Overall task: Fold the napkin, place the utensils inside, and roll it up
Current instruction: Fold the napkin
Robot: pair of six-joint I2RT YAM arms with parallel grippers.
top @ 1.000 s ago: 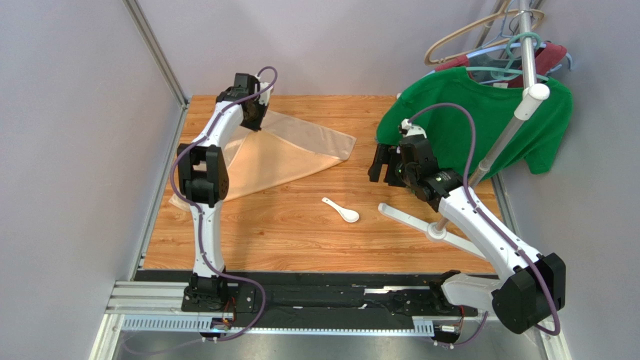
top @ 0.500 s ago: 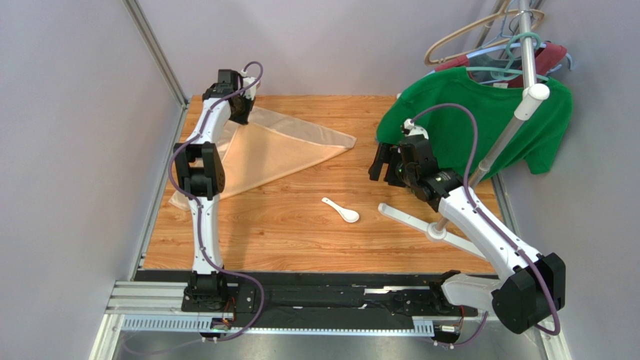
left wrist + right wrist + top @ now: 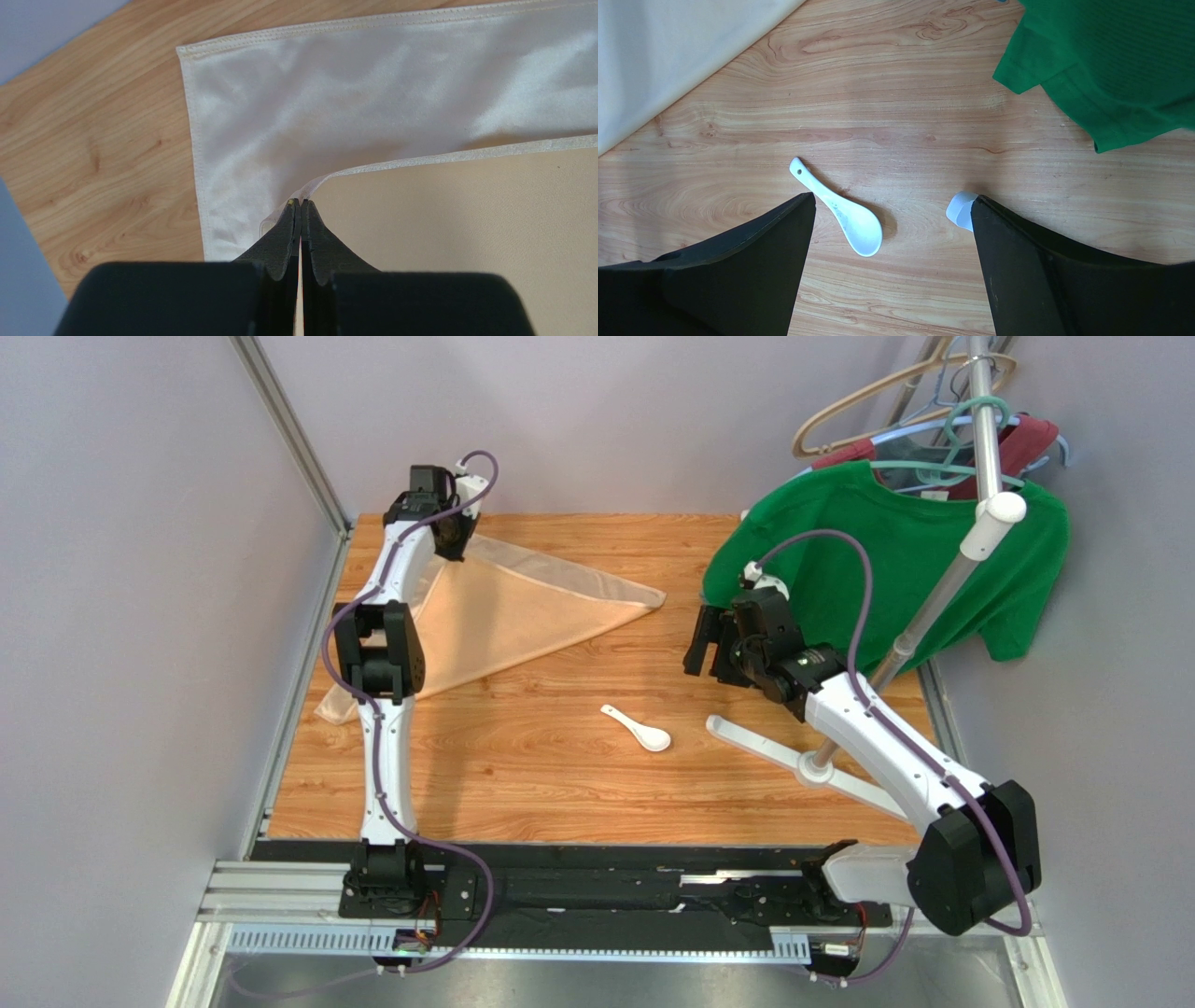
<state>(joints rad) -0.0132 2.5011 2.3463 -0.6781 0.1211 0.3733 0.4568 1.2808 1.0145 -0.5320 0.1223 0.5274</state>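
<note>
The peach-tan napkin (image 3: 526, 616) lies folded into a triangle at the back left of the wooden table. My left gripper (image 3: 446, 532) is at its far left corner, shut on the hemmed corner of the upper layer. In the left wrist view the jaws (image 3: 300, 203) pinch that hem, with the lower layer of the napkin (image 3: 393, 91) spread beyond. The white spoon (image 3: 638, 730) lies alone mid-table, bowl toward the right. My right gripper (image 3: 709, 644) hovers open to the spoon's right and a little beyond it. In the right wrist view the spoon (image 3: 840, 217) lies below between the wide fingers of the right gripper (image 3: 892, 199).
A green T-shirt (image 3: 898, 560) hangs on a rack pole (image 3: 968, 546) at the right, its hem near my right wrist. White rack legs (image 3: 765, 742) lie on the table beside the spoon. Hangers (image 3: 898, 399) sit on top. Grey walls close the left and back.
My left gripper carried the napkin corner toward the back left corner of the table, drawing the fold flatter. The right arm shifted slightly; the spoon stayed put.
</note>
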